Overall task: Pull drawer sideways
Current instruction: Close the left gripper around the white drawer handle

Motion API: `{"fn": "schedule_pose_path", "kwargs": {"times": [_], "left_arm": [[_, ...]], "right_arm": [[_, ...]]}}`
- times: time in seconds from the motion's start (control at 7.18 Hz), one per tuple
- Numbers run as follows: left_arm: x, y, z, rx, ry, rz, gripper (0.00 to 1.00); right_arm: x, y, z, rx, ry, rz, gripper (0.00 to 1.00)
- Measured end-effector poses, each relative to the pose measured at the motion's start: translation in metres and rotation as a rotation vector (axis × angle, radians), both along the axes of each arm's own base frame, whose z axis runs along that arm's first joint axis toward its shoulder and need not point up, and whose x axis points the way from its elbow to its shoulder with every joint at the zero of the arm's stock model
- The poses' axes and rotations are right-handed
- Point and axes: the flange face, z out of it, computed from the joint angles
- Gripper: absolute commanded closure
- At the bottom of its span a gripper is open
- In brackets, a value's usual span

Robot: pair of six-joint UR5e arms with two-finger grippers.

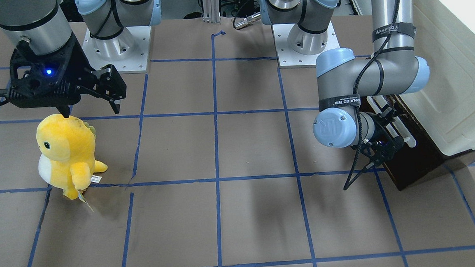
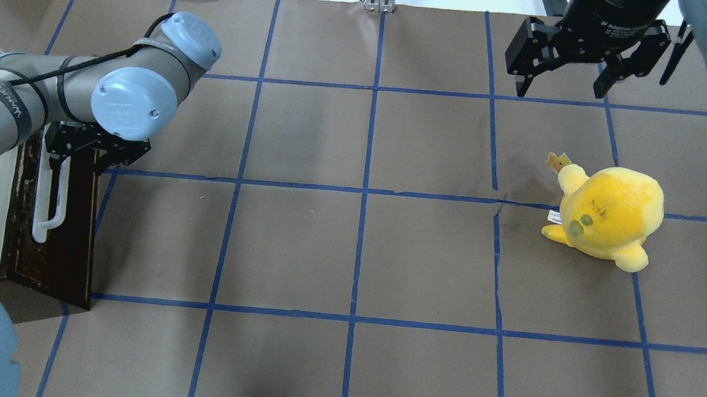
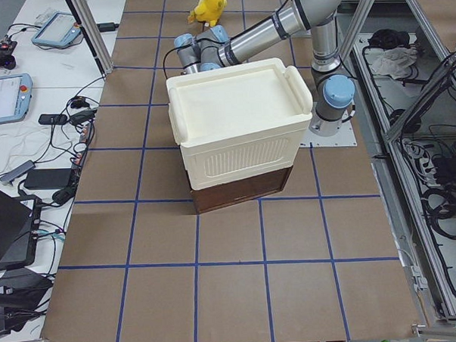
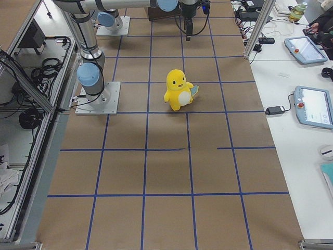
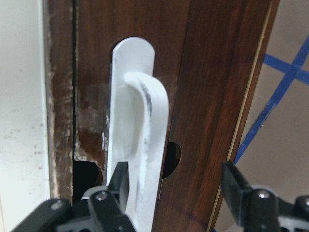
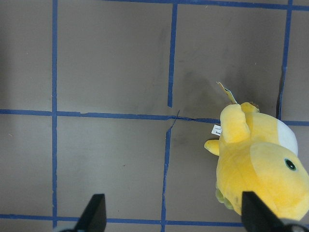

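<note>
The drawer's dark brown front panel (image 2: 62, 237) with its long white bar handle (image 2: 49, 202) stands at the table's left edge, under a cream-white box. It also shows in the front view (image 1: 416, 164) and the left wrist view (image 5: 207, 96). My left gripper (image 5: 176, 186) is open. The white handle (image 5: 142, 145) lies between its jaws, close to one finger (image 5: 119, 182); the other finger stands apart over the panel. My right gripper (image 2: 563, 82) is open and empty, high over the far right of the table.
A cream-white lidded box (image 3: 237, 117) sits on top of the drawer unit (image 3: 240, 189). A yellow plush toy (image 2: 608, 213) stands on the right half of the table, below my right gripper (image 6: 176, 212). The brown table (image 2: 353, 259) has blue tape lines.
</note>
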Motion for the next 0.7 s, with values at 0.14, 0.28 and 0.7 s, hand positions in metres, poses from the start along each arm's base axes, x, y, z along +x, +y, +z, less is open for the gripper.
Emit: {"fn": "schedule_pose_path", "kwargs": {"times": [0.14,0.28,0.7], "left_arm": [[0.0002,0.0,-0.0005,0.0,0.0,0.003,0.3],[0.0007,0.0002,-0.0011,0.001,0.0,0.004,0.32],[0.0012,0.0009,-0.0029,0.005,0.001,0.006,0.45]], "right_arm": [[0.0,0.0,0.0,0.0,0.0,0.0,0.0],[-0.0001,0.0,0.0,0.0,0.001,0.0,0.0],[0.0001,0.0,0.0,0.0,-0.001,0.0,0.0]]}}
